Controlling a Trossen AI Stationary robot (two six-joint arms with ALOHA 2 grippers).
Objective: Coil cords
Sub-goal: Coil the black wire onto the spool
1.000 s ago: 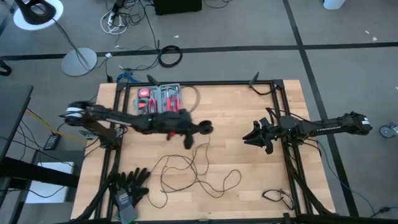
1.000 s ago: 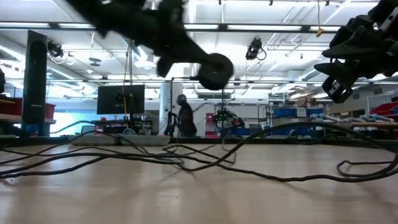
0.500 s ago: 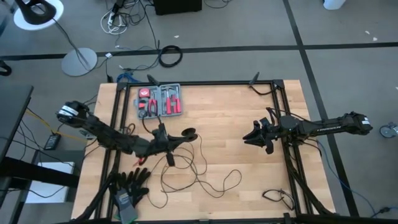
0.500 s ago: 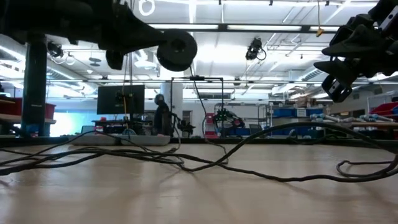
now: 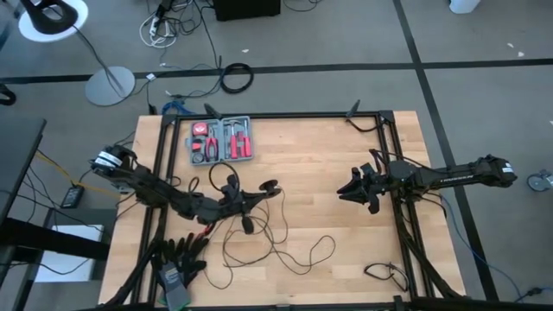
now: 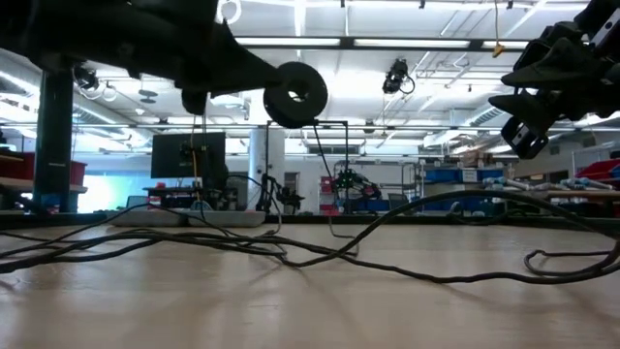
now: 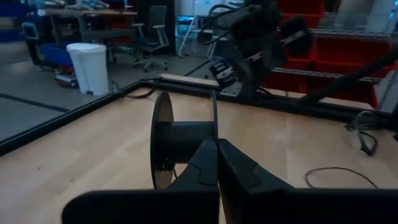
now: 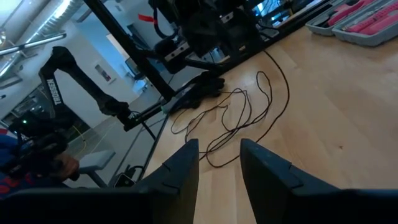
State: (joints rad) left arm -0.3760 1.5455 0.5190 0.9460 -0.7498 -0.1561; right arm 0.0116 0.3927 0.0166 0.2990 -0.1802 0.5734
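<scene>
High view: tool tray (image 5: 222, 140) beyond cords (image 5: 276, 246).

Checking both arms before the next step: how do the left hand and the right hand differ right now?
The left hand is shut on a black spool at table centre; the right hand is open and empty, at the right side. Both hang above the wooden table.

One thin black cord (image 5: 276, 246) loose on one wooden table (image 5: 346, 259), one tool tray (image 5: 222, 141), two arms

Pale, smooth wood table (image 5: 346, 250); thin matt black wire (image 5: 294, 255); matt black plastic spool (image 7: 180, 140).
</scene>
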